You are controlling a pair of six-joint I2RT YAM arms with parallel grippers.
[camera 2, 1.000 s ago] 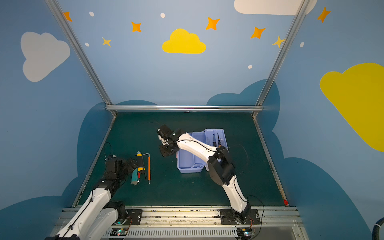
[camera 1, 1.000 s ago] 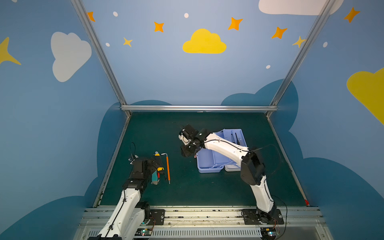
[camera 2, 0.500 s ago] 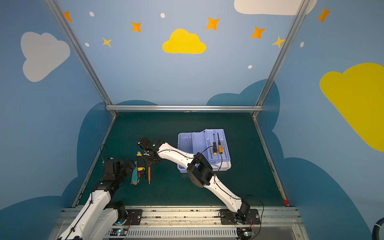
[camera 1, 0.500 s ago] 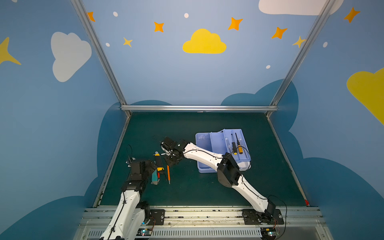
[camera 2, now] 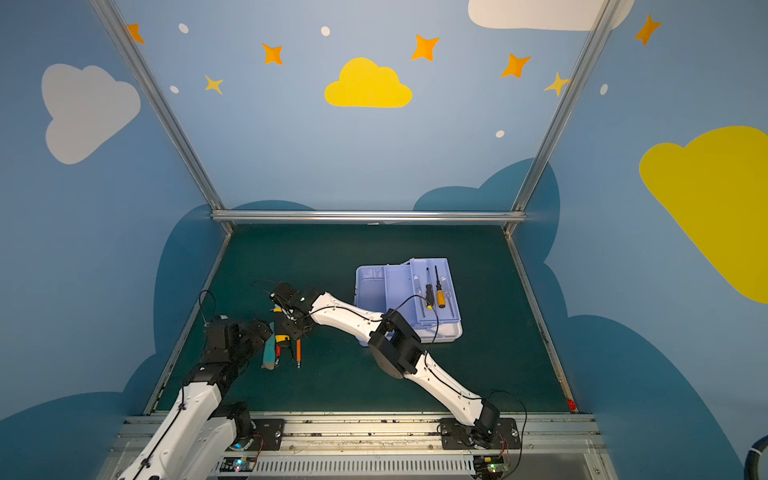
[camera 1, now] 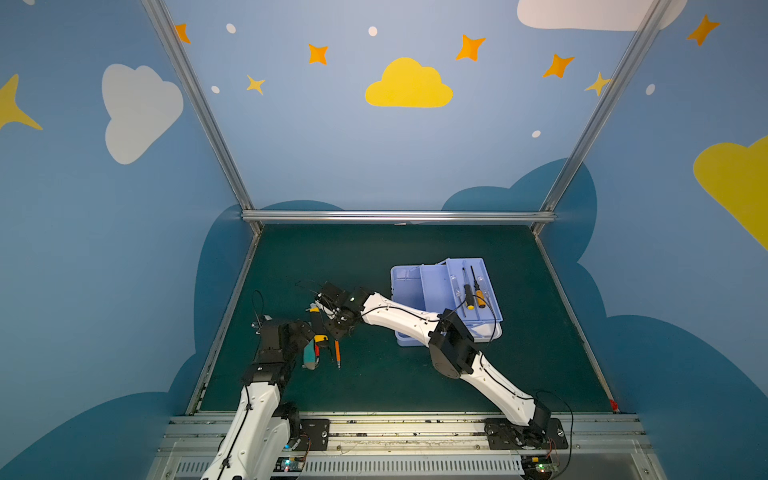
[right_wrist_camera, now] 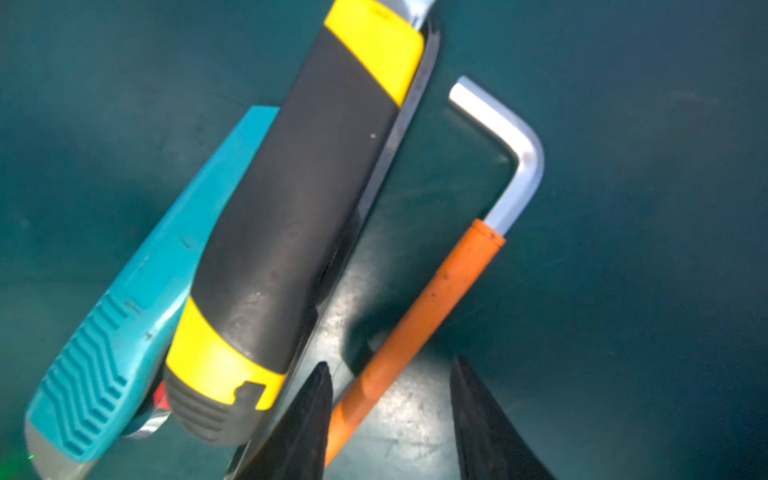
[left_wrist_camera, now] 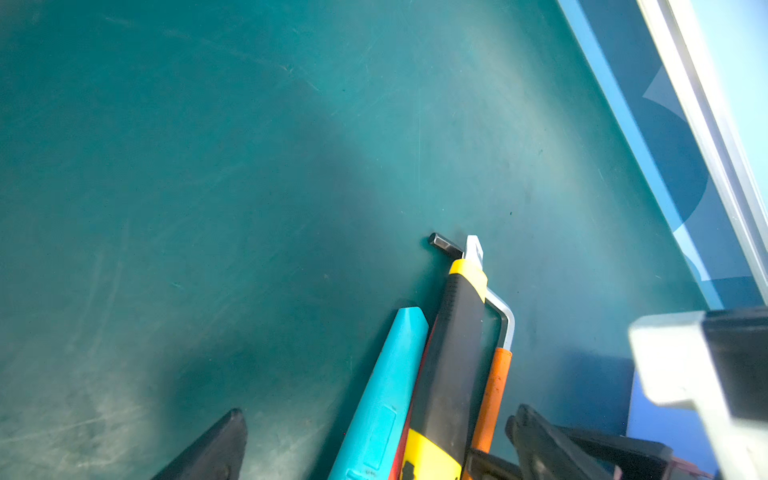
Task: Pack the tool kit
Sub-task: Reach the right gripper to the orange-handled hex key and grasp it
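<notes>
The tool kit (camera 1: 419,286) (camera 2: 374,291) lies open on the right of the mat, lavender-blue inside, with two screwdrivers (camera 1: 468,291) in its tray. Left of it a teal knife (camera 1: 309,359) (left_wrist_camera: 386,395), a black-and-yellow knife (right_wrist_camera: 299,187) (left_wrist_camera: 453,353) and an orange wrench (camera 1: 337,352) (right_wrist_camera: 419,320) lie side by side on the mat. My right gripper (right_wrist_camera: 390,374) (camera 1: 334,330) reaches across and stands open over the wrench's orange handle, which lies close to one of the fingers (right_wrist_camera: 309,415). My left gripper (left_wrist_camera: 378,415) (camera 1: 305,336) is wide open, all three tools between its fingers.
The left side rail (camera 1: 224,328) runs close beside my left arm. A white part of my right arm (left_wrist_camera: 698,374) hangs just past the tools in the left wrist view. The back rail (camera 1: 395,216) closes the far edge.
My right arm has swung left from the case to the loose tools and come down over the orange wrench. My left arm has hardly moved.
</notes>
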